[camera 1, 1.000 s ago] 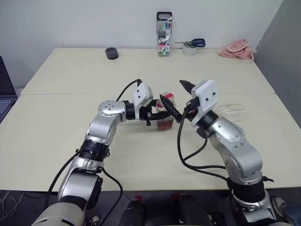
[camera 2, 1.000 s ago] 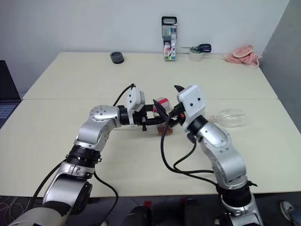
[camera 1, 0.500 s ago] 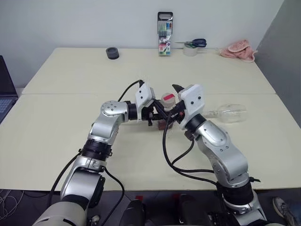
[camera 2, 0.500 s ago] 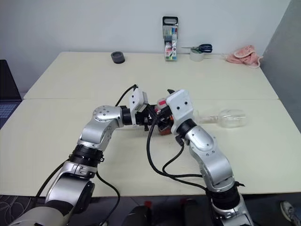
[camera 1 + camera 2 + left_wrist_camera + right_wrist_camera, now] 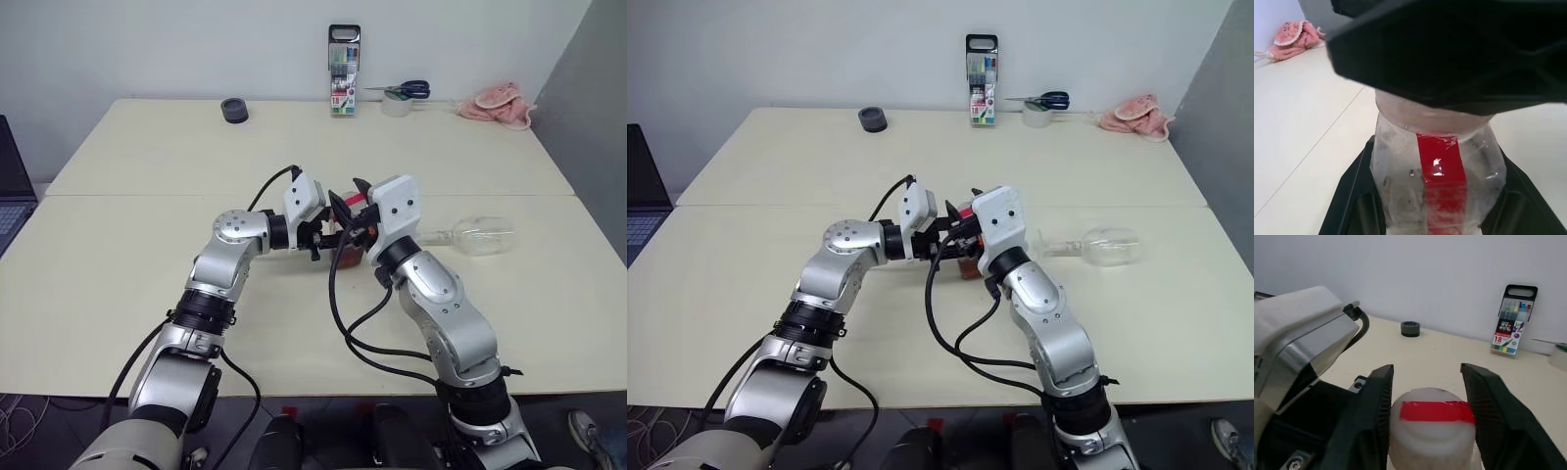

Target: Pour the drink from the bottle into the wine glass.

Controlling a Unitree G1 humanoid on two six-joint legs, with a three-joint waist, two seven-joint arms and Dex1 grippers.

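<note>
My left gripper (image 5: pixel 1435 196) is clamped on the small clear plastic bottle (image 5: pixel 1437 181) of reddish tea at mid-table. My right gripper (image 5: pixel 1432 406) brackets its white red-striped cap (image 5: pixel 1432 423), fingers half-closed, contact unclear. Next: pinch and unscrew. The clear stemmed wine glass (image 5: pixel 480 236) lies toppled nearby.

- Pale cream worktop (image 5: pixel 147 284), made of two slabs meeting at a seam running side to side.
- Wine glass (image 5: pixel 478 236) lying on its side on the near slab, to the right.
- Along the far edge: dark round item (image 5: pixel 233 110) at left, upright marker case (image 5: pixel 342 59) in the middle, tape roll (image 5: pixel 396 104) with blue-handled scissors (image 5: pixel 404 90) on top, pink cloth (image 5: pixel 497 103) at right.
- Laptop (image 5: pixel 12 191) edge beyond the left side.
</note>
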